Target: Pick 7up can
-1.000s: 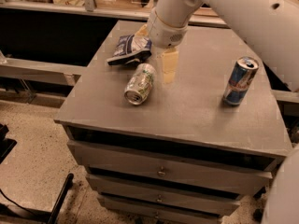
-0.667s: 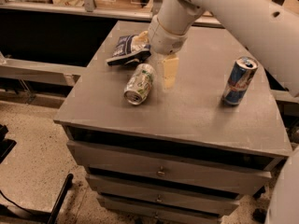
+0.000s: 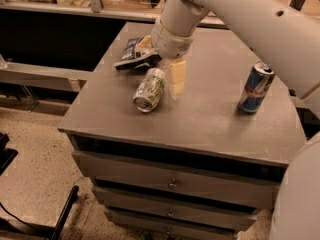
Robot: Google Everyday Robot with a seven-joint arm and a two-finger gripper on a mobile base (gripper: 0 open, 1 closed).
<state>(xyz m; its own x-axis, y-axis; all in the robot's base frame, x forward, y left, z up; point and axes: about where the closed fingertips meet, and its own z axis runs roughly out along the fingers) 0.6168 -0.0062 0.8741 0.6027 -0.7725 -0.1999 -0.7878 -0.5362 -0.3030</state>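
Note:
The 7up can (image 3: 149,89) lies on its side on the grey cabinet top (image 3: 200,114), its shiny metal end facing the front edge. It is silver-white with green markings. My gripper (image 3: 177,78) hangs from the white arm (image 3: 175,21) and reaches down just to the right of the can, close beside it, low over the top. The can rests on the surface and is not lifted.
A blue-and-white foil snack bag (image 3: 135,54) lies just behind the can. A tall slim blue-and-silver can (image 3: 255,87) stands upright at the right. The cabinet has drawers (image 3: 172,184) below. A dark counter (image 3: 55,39) runs behind at the left.
My gripper has come down a little beside the 7up can. The can, the bag and the blue can have not moved.

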